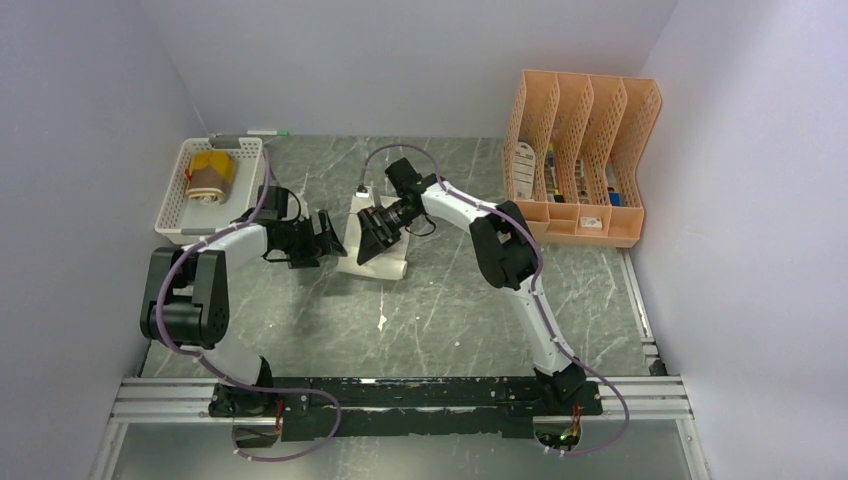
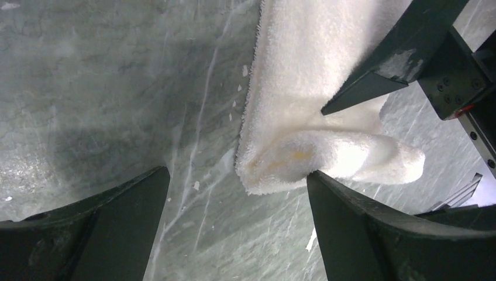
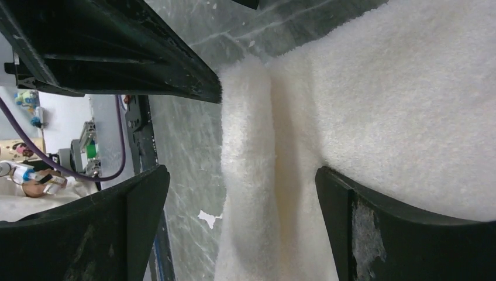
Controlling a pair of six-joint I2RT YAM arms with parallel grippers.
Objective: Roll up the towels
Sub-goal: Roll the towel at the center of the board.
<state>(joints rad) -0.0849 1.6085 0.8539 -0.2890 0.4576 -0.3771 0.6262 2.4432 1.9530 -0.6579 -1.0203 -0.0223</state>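
Reading near to far in the top view. Bottom edge: both arm bases on the rail, nothing of the task there.

Centre frame: left gripper [image 1: 320, 238] and right gripper [image 1: 377, 238] meet over the cream towel [image 1: 388, 266], which lies on the table [image 1: 460, 300] just left of centre.

Left gripper: jaws spread wide, holding nothing. In its wrist view the towel's curled end sits low in the frame between the fingers, at most touching the right-hand one. My read: it's parked alongside to stop the curl sliding or unwinding.

Right gripper: jaws also wide apart, straddling a raised ridge of cloth with no pinch on it. One finger rests on the pile. I'd say it's placed to take hold of the ridge or push the roll onward.

Roll is barely begun. One end is turned over and the rest lies flat, running toward the top of the left wrist view.

Upper left of the top view: yellow-brown towel [image 1: 210, 178], rolled, inside the white basket [image 1: 170, 200]. I judge that one finished.

Upper right: orange file rack [image 1: 580, 150], not involved.

Risk: the pile is soft, so the curl may spring open with nothing gripping it.
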